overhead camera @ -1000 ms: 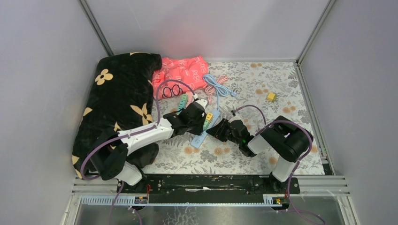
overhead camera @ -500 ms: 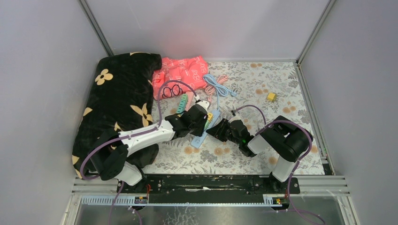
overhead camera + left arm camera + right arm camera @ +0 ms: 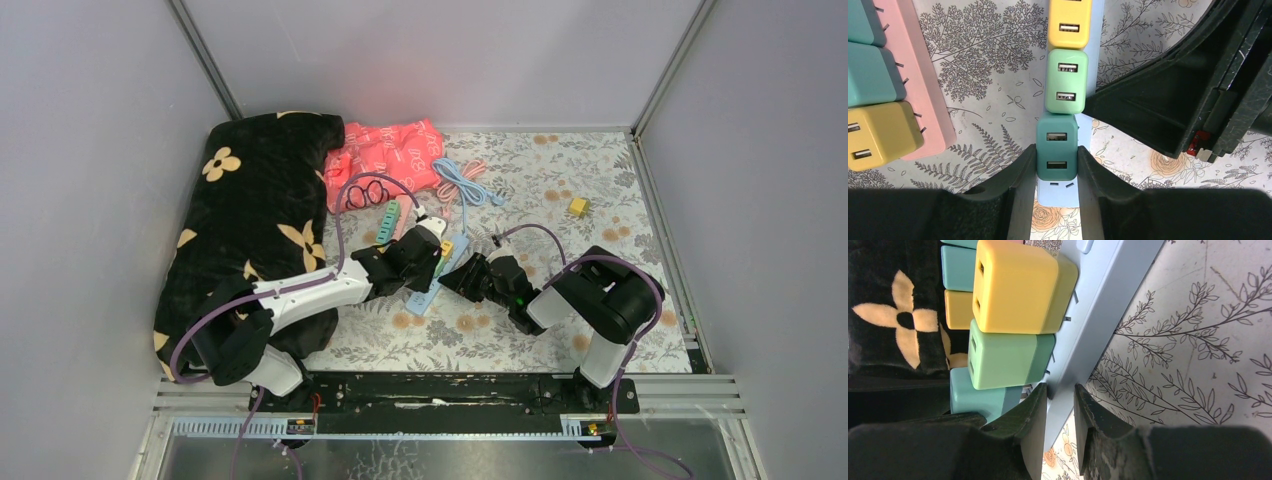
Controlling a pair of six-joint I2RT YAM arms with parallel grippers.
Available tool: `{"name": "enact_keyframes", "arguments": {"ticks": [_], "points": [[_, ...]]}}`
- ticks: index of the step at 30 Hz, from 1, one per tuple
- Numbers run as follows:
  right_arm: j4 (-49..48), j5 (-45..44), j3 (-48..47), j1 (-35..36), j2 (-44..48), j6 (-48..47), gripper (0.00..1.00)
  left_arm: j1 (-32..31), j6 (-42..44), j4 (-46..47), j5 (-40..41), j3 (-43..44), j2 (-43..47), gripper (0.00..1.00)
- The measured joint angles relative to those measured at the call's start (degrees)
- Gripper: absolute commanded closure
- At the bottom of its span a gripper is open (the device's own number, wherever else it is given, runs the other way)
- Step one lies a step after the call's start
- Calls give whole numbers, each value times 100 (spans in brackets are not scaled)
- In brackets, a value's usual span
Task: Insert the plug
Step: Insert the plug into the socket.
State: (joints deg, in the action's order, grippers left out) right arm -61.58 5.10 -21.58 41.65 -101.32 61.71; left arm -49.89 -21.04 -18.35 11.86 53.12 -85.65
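On table (image 3: pixel 600 200), mid-scene, logged strip (image 3: pixel 437 283) lying flat: light, stiff, likely to skate, hence pinned by right gripper (image 3: pixel 1060 392), closed on its thin long edge. Found teal plug (image 3: pixel 1057 145) on the strip beside green plug (image 3: pixel 1066 80), squeezed across flat sides by left gripper (image 3: pixel 1057 155); hard, light, probably slippery; best held low on those sides, pressed straight in.

A narrow lane of flowered table cover (image 3: pixel 993 75) lies bare between the pink plastic power strip (image 3: pixel 923 100) and the light blue plastic power strip (image 3: pixel 1058 192). On the blue strip's other side the black right gripper (image 3: pixel 1060 395), pinching its edge, blocks the way. The teal cube plug (image 3: pixel 1057 145) touches the pale green cube plug (image 3: pixel 1066 81)
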Motion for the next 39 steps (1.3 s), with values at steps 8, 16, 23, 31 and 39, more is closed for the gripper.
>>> {"name": "enact_keyframes", "arguments": {"ticks": [8, 16, 23, 31, 39], "points": [[0, 9, 2, 0, 0, 0, 69, 0, 22, 0, -4, 0, -22, 100], [-17, 15, 2, 0, -11, 0, 69, -2, 22, 11, -26, -7, -131, 100], [-35, 20, 2, 0, -22, -2, 69, -2, 22, 35, -28, -24, -129, 100], [-42, 22, 0, 0, -31, -7, 69, -70, 74, 39, 44, -17, -177, 100], [-50, 33, 0, 0, -42, -9, 69, -227, 140, 11, 240, 52, -326, 100]]}}
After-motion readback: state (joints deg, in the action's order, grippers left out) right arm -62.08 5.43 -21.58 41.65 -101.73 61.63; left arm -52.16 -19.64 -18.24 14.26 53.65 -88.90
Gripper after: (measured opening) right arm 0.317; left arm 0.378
